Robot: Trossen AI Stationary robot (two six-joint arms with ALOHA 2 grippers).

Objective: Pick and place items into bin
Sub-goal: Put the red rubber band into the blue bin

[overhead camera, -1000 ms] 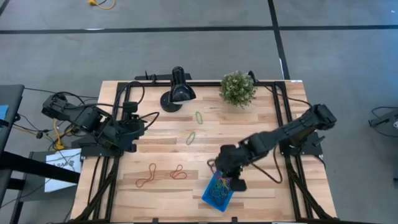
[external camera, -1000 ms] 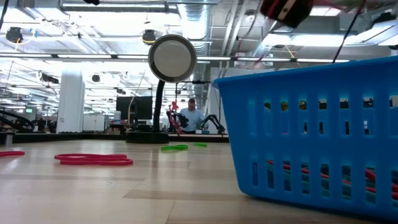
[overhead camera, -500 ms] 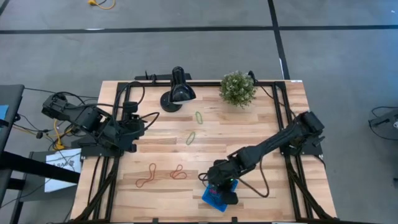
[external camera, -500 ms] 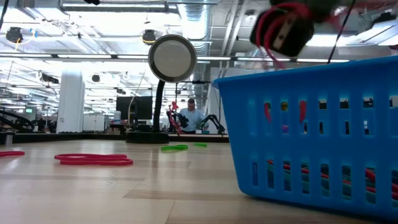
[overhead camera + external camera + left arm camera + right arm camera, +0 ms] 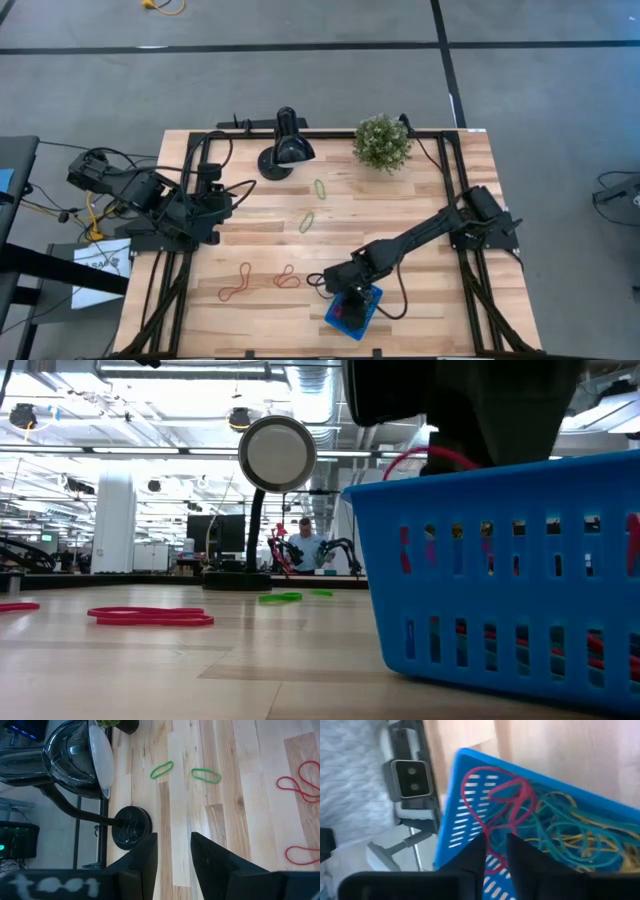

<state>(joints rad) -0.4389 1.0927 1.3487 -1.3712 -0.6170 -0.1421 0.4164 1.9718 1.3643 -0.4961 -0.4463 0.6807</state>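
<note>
two red bands [image 5: 262, 281] on open wood beside the bin [image 5: 368, 316]

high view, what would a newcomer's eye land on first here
The right gripper hangs over the blue bin at the table's near edge, a red band draped over the tangle of bands inside. Two red loops lie left of the bin and two green ones mid-table. The left gripper waits open at the left side, near the black lamp.

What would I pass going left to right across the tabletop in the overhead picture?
Left gripper → red rubber bands → black lamp → green rubber bands → blue bin under the right gripper → green plant.
</note>
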